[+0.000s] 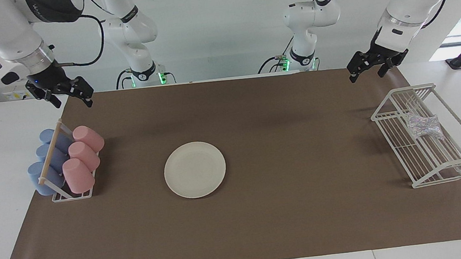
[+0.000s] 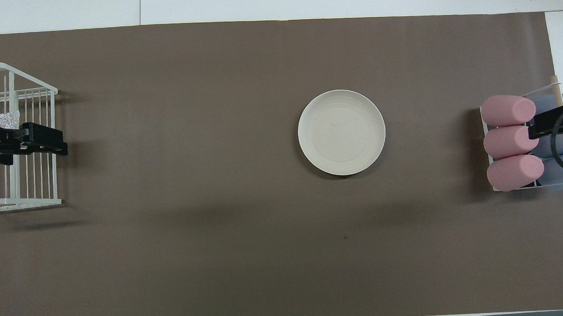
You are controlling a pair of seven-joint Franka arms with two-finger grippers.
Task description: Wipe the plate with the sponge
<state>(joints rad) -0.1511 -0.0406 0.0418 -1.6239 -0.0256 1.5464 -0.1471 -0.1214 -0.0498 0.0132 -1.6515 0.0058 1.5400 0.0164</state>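
- The brown mat covers the table; the plate lies bare near its middle, toward the right arm's end.
- The white wire rack at the left arm's end holds the sponge; the overhead view shows only a sliver of it under the left gripper.
- The cup rack holds pink and blue cups.
- Right gripper hangs in the air, fingers spread, empty; so is the left.

Cream plate bare on brown mat, mid-table. Speckled sponge inside white wire rack at left arm's end. Pink and blue cups racked at right arm's end. Left gripper and right gripper raised, fingers spread.
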